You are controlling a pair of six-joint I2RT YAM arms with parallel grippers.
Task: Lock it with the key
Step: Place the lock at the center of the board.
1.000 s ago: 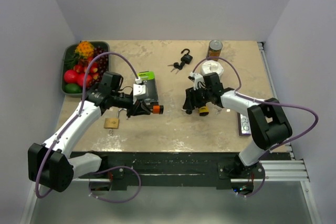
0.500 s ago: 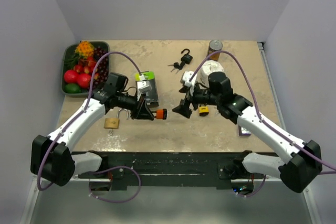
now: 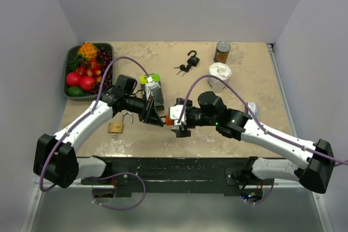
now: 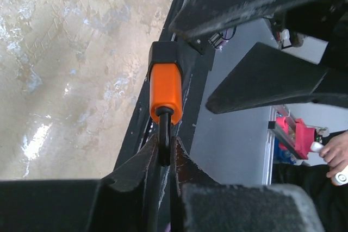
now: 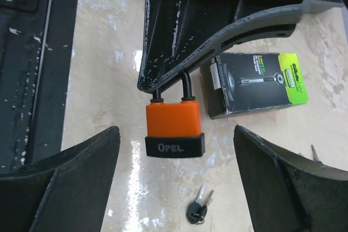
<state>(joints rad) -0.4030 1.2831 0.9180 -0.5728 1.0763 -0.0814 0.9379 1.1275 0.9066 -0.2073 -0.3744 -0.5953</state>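
My left gripper (image 3: 158,118) is shut on the black shackle of an orange padlock (image 3: 169,117) with a black base marked OPEL, and holds it above the table. In the left wrist view the gripper (image 4: 165,150) pinches the shackle and the padlock (image 4: 166,88) points away from it. My right gripper (image 3: 180,123) is open and empty, facing the padlock, with its fingers (image 4: 261,74) apart from the body. In the right wrist view the padlock (image 5: 174,126) hangs between my right gripper's (image 5: 175,130) spread fingers. A black-headed bunch of keys (image 5: 197,208) lies on the table below it.
A green and black razor box (image 3: 153,88) stands behind the left gripper. A brass padlock (image 3: 115,127) lies at the front left. A black padlock (image 3: 192,58) with keys (image 3: 181,69), a can (image 3: 222,51) and a white roll (image 3: 219,71) are at the back. A fruit tray (image 3: 72,58) is far left.
My right arm has swung left from the table's right side to face the orange padlock. My left gripper has carried the padlock slightly right and turned it toward the right gripper.
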